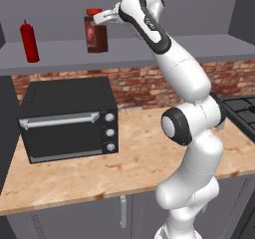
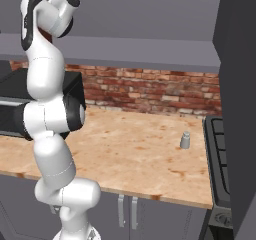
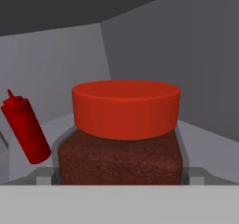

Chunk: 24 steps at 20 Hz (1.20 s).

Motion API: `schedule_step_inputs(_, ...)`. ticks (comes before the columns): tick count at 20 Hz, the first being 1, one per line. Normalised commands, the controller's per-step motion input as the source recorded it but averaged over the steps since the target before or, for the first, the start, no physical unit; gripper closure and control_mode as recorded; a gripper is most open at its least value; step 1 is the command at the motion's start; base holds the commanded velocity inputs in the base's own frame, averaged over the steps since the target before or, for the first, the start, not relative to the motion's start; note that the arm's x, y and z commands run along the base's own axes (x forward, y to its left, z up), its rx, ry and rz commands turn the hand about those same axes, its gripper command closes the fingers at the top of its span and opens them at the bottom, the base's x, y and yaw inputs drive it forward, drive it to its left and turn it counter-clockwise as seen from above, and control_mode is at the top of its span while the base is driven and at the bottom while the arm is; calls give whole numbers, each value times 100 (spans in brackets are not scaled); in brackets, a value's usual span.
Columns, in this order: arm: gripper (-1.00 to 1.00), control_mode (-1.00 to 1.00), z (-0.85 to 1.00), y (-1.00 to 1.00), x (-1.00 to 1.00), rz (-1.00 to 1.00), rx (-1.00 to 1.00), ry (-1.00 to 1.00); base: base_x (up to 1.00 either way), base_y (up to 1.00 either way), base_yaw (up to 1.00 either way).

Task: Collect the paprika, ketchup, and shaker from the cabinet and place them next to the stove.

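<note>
Right up close, the squarish paprika (image 3: 120, 139) jar with its round red cap and grainy brown fill stands on the grey cabinet (image 1: 149, 51) shelf between the wide-open pincer (image 1: 102, 18) tips, its bottom cut off, on a raised bent arm, slim ketchup (image 1: 29, 41) well apart.

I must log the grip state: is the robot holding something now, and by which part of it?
Nothing is held yet. The gripper has its jaws open around the paprika, just under the red cap, on the cabinet shelf.
</note>
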Motion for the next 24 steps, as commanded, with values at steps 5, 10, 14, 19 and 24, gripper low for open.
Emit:
schedule_step_inputs(5, 100, -100, 0, 0, 0, 0, 0, 0, 0, 0, 0)
schedule_step_inputs(10, 100, -100, 0, 0, 0, 0, 0, -1, 0, 0, 0)
schedule_step_inputs(14, 100, -100, -2, 0, -2, 0, 0, -5, 0, 0, 0)
schedule_step_inputs(19, 100, -100, -6, 0, -16, 0, 0, -8, 0, 0, 0)
schedule_step_inputs(24, 100, -100, -13, -1, -77, 0, 0, -13, 0, 0, 0)
